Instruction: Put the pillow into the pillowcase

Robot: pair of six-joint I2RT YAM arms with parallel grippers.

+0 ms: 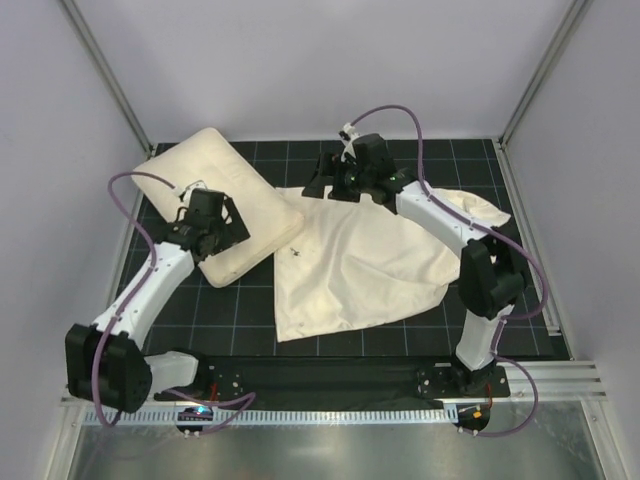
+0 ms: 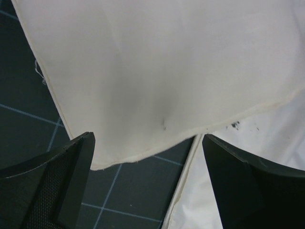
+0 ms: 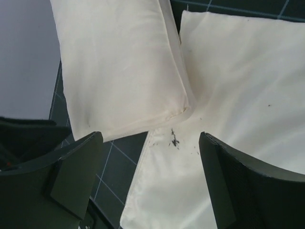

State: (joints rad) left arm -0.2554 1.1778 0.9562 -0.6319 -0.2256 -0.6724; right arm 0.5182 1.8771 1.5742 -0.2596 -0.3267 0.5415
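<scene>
The plump cream pillow (image 1: pixel 215 190) lies at the back left of the mat, angled. Its near right corner overlaps the limp, wrinkled pillowcase (image 1: pixel 370 265), which is spread flat in the middle. My left gripper (image 1: pixel 222 232) hovers open over the pillow's near corner. In the left wrist view the left gripper (image 2: pixel 147 139) frames that pillow (image 2: pixel 157 67) corner and the pillowcase (image 2: pixel 267 129) hem, touching neither. My right gripper (image 1: pixel 332 184) is open above the pillowcase's far left corner. In the right wrist view the right gripper (image 3: pixel 150 137) holds nothing, with the pillow (image 3: pixel 119 62) and pillowcase (image 3: pixel 233 81) below.
A black gridded mat (image 1: pixel 250 310) covers the table. White walls and metal frame posts (image 1: pixel 105 70) close in the back and sides. A metal rail (image 1: pixel 330 408) runs along the near edge. Small dark specks (image 3: pixel 174 139) mark the pillowcase.
</scene>
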